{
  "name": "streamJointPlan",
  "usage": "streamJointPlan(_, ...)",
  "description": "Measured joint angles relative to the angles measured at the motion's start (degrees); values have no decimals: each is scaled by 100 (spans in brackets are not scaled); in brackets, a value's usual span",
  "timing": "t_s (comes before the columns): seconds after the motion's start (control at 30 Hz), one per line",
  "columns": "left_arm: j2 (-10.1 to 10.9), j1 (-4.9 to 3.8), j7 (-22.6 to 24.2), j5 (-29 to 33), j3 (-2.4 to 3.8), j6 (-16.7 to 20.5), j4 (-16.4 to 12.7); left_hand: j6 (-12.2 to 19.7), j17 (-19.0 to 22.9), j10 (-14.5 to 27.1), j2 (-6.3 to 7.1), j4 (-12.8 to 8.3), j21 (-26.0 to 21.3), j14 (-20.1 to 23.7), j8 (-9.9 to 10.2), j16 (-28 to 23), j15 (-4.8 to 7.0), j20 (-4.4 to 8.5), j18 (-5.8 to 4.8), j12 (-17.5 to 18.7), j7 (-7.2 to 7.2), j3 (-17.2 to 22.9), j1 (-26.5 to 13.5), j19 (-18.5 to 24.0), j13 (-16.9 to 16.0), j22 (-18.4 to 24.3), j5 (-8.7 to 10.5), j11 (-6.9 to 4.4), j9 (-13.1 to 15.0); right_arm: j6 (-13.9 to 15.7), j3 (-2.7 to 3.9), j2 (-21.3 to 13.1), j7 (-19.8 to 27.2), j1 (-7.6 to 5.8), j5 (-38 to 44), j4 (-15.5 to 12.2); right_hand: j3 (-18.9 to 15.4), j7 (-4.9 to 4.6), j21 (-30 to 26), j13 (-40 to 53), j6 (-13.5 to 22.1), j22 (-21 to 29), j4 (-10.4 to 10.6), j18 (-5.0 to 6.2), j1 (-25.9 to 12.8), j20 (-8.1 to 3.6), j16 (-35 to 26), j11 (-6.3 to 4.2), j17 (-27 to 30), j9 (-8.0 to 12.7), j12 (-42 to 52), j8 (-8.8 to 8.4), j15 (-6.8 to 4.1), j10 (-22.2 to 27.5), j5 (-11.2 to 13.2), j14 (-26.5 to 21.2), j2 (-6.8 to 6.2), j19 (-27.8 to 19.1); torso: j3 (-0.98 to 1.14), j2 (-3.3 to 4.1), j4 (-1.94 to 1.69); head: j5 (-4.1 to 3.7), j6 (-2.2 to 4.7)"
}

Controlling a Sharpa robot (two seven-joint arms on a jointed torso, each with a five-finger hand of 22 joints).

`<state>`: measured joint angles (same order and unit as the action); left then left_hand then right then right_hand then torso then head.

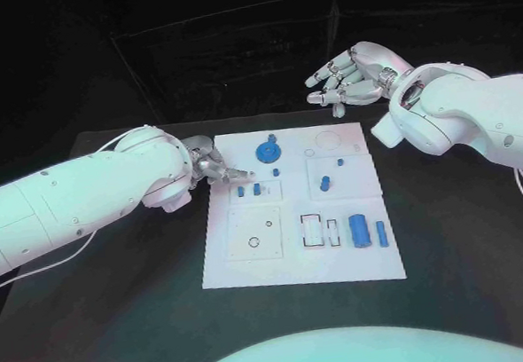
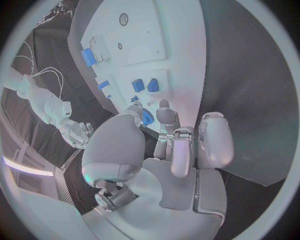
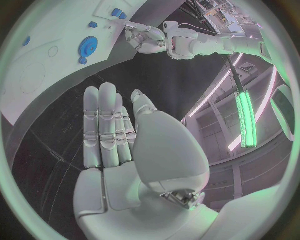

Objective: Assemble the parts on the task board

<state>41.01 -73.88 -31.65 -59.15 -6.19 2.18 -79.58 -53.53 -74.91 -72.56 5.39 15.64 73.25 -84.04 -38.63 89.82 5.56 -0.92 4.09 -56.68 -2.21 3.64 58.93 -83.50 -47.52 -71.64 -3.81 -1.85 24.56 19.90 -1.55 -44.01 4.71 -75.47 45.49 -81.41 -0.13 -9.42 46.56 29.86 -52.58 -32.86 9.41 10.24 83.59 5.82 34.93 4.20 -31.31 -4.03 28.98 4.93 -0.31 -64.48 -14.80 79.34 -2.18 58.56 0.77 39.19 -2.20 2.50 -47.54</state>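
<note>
black table bears task board; left hand at its blue parts.

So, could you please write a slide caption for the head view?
Left hand reaches the white task board's left edge; right hand hovers open beyond it.

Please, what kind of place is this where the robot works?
Probably a robotics lab or test cell, not a home. A white task board with small blue parts lies on a black table, black walls surround it, and the right wrist view shows strip lights overhead.
</note>
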Motion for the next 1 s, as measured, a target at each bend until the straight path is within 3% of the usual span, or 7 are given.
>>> streamJointPlan(0.07, 17, -12, 68, 45, 1, 88, -3, 119, 0, 258, -70, -7, -296, 8, 50, -91, -27, -25, 36, 358, -56, -41, 163, 114, 412, 283, 0, 45, -35, 0, 0, 0, 1, 0, 0, 4, 0, 0, 0, 0, 0, 0, 0, 0, 0, 0, 0, 0, 0, 0, 0, 0, 0, 0, 0, 0, 0, 0, 0, 0, 0, -5, 3)
streamJointPlan(0.2, 4, -36, 403, 230, 2, 296, 32, 616, 106, 1028, -282, -112, -1998, 36, 277, -992, -259, -169, 402, 1071, -310, 49, 714, 861, 1058, 1909, -40, 278, -195, -1, 0, 2, 1, 0, 0, 11, 0, 0, 0, 0, 0, 0, 0, 0, 0, 0, 0, 0, 0, 0, 0, 0, 0, 0, 0, 0, 0, 0, 0, 0, 0, -19, 21)
streamJointPlan(0.27, -57, -44, 708, 370, 2, 411, 101, 856, 944, 1429, -360, -221, -3022, 491, 405, -1795, -384, -300, 524, 1360, -467, 139, 1045, 1386, 1287, 2784, -40, 440, -315, -1, 0, 7, 2, 0, 0, 17, 0, 0, 0, -3, 0, 2, 0, 1, -11, 0, -20, 0, 0, 0, 0, 0, 0, 0, 0, 0, 11, 0, 1, 0, 0, -28, 35)
streamJointPlan(0.47, -404, -54, 1806, 599, -52, 679, 423, 1099, 2900, 2231, -323, -750, -3919, 1849, 775, -3527, -639, -549, 524, 2136, -688, 591, 2086, 1905, 1958, 3406, -40, 711, -693, -1, -1, 28, 3, 1, 0, 25, 0, 0, 0, -6, 0, 5, 0, 1, -23, 0, -20, 0, 1, 0, 0, 0, 0, 0, 0, 0, 23, 0, 3, 1, 1, -62, 96)
streamJointPlan(0.67, -783, 13, 2885, 211, -141, 841, 805, 781, 3373, 2267, 46, -1048, -4129, 1793, 1586, -3616, -670, -617, 605, 3014, -690, 871, 2357, 1688, 2993, 3617, -40, 759, -1386, -3, -1, 47, 6, 2, 0, 32, 0, 0, 0, -5, 0, 5, 0, 1, -23, 0, -20, 0, 1, 0, 0, 0, 0, 0, 0, 0, 23, 0, -4, 8, 12, -112, 170)
streamJointPlan(0.9, -1101, 60, 3494, -769, -161, 860, 1175, 409, 1976, 2087, 147, -1151, -3830, 588, 2058, -2100, -612, -530, 610, 3415, -650, 784, 2256, 973, 3604, 3518, -39, 728, -1750, -5, -1, 54, 8, 2, 0, 34, 0, 0, 0, -5, 0, 4, 0, 1, -23, 0, -20, 0, 1, 0, 0, 0, 0, 0, 0, 0, 23, 0, 0, 8, 16, -155, 209)
streamJointPlan(1.0, -1180, 74, 3562, -1054, -163, 845, 1265, 282, 1361, 1959, 147, -1189, -3278, 235, 2146, -1595, -587, -499, 611, 3472, -635, 773, 2256, 633, 3735, 3041, -40, 714, -1821, -5, -1, 56, 8, 3, 0, 34, 0, 0, 0, -5, 0, 4, 0, 0, -23, 0, -20, 0, 1, 0, 0, 0, 0, 0, 0, 0, 23, 0, 0, 8, 16, -169, 210)
